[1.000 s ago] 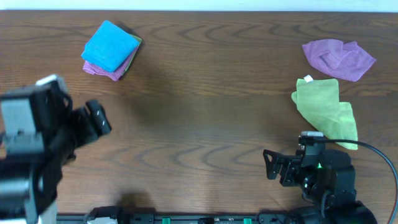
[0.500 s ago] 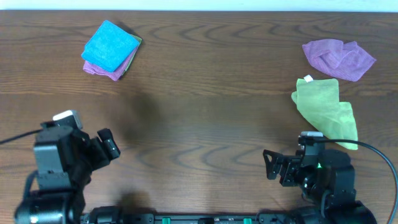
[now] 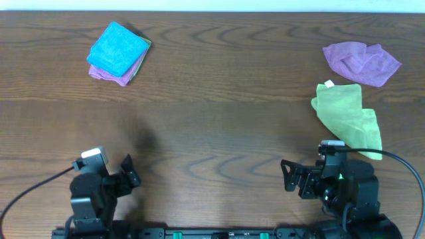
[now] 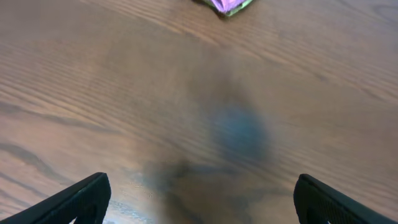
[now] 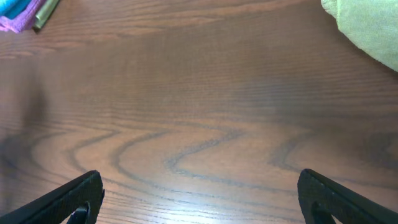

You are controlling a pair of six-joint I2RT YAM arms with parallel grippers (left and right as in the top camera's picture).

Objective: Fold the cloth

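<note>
Overhead, blue cloth lies well up-table from the left gripper, farther from the right gripper; both gape wide, empty.

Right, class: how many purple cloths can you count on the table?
2: a purple cloth under the blue cloth, far left; another crumpled, far right. More may be hidden beneath.

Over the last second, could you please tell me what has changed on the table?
The left gripper drew back toward its base, open and empty; nothing was grasped or released. The right gripper, the blue cloth, the loose purple cloth and the yellow-green cloth stayed put.
</note>
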